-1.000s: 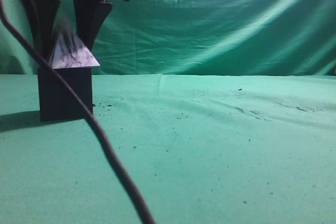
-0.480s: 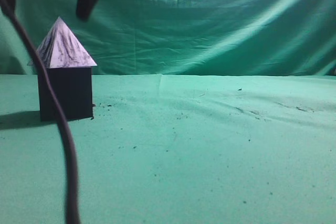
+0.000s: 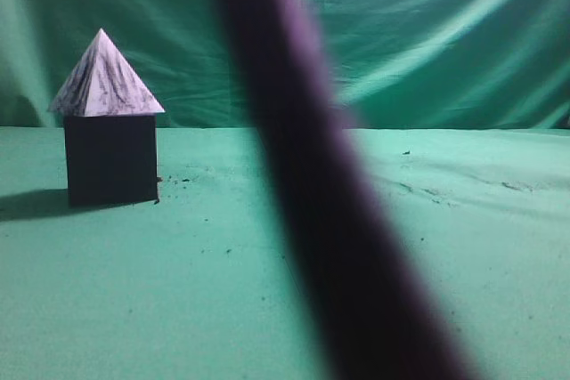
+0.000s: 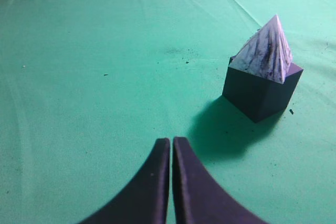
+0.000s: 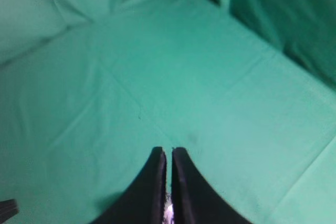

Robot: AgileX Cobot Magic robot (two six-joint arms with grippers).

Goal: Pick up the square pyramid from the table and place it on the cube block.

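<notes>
A: How much open room is there around the stack?

B: Wrinkled green cloth table [image 4: 105,77] lies bare on every side of the matte dark purple-black cube block [image 4: 261,90]; a blurred dark cable [image 3: 312,184] crosses the exterior view.

A: And the pyramid?

B: The pale lilac-white marbled square pyramid [image 4: 265,51] sits upright on the cube, its base turned slightly against the cube's edges.

A: Grippers?

B: Left gripper [image 4: 171,148] clenched, empty, well apart from the stack. Right gripper [image 5: 169,156] clenched over bare cloth.
</notes>
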